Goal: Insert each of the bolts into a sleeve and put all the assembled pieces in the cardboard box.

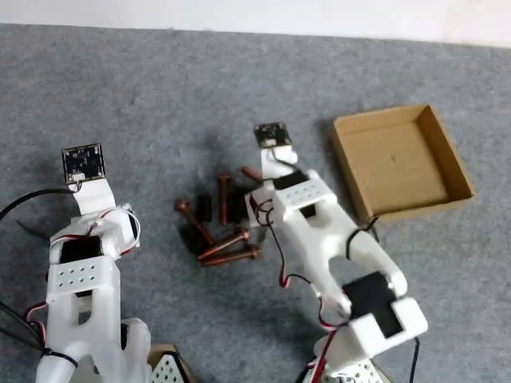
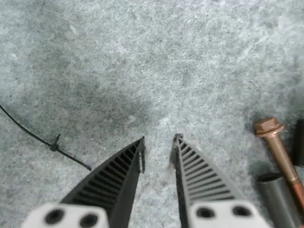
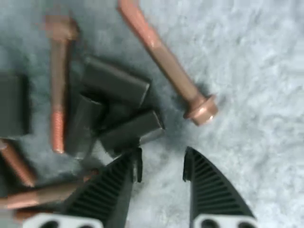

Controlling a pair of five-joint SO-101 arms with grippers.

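Left arm (image 1: 80, 275): I hold it folded back, wrist pitched downward. My left gripper (image 2: 159, 139) points down, its fingers parted by a narrow gap. Right arm (image 1: 323, 231): I stretch it forward and inward. My right gripper (image 3: 164, 150) also points down, its fingers parted wider.

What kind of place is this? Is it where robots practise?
Likely a robot practice table, maybe in a lab: two white robot arms on grey felt, a pile of copper bolts and black sleeves, and a cardboard box.

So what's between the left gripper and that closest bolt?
Only bare grey carpet lies between the left gripper and the bolt, as the left wrist view shows.
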